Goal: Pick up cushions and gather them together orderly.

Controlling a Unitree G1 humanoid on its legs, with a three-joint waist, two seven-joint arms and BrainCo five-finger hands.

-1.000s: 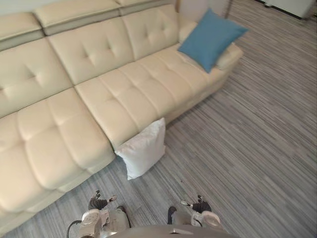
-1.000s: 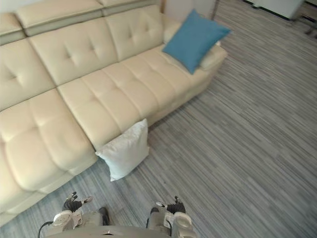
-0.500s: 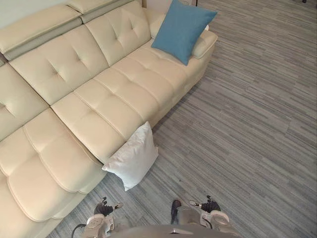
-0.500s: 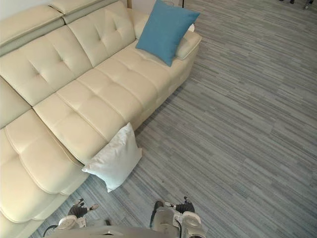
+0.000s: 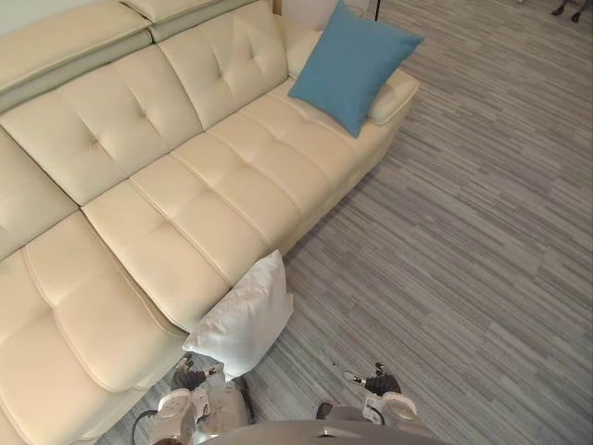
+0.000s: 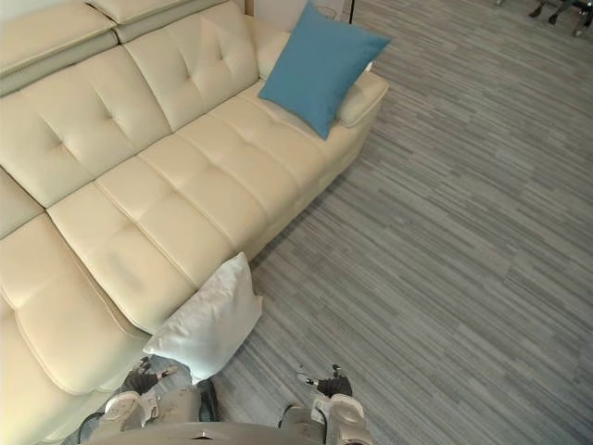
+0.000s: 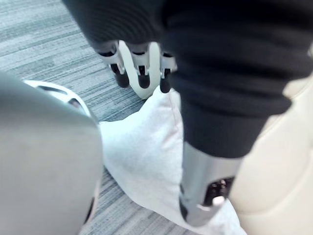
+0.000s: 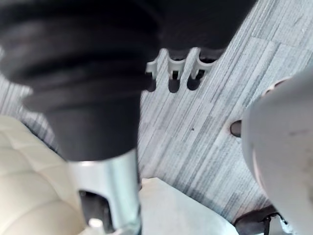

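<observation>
White cushion [image 5: 243,317] leans on sofa [image 5: 213,176] front, due for collection; blue cushion [image 5: 352,63] rests against sofa armrest; left hand [image 5: 188,377], right hand [image 5: 378,382] hang empty, fingers relaxed.

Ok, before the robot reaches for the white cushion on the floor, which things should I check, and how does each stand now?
1. White cushion located: ok, it leans on the sofa front, on the floor.
2. Left hand free: ok, fingers relaxed, holding nothing.
3. Left hand touching the cushion: cannot tell, its fingertips hang close to one corner.
4. Right hand free: ok, open above the floor.
5. Grasp on the cushion: not ok, no hand has it.
6. Blue cushion as gathering spot: ok, it stands propped at the sofa's armrest end.
</observation>
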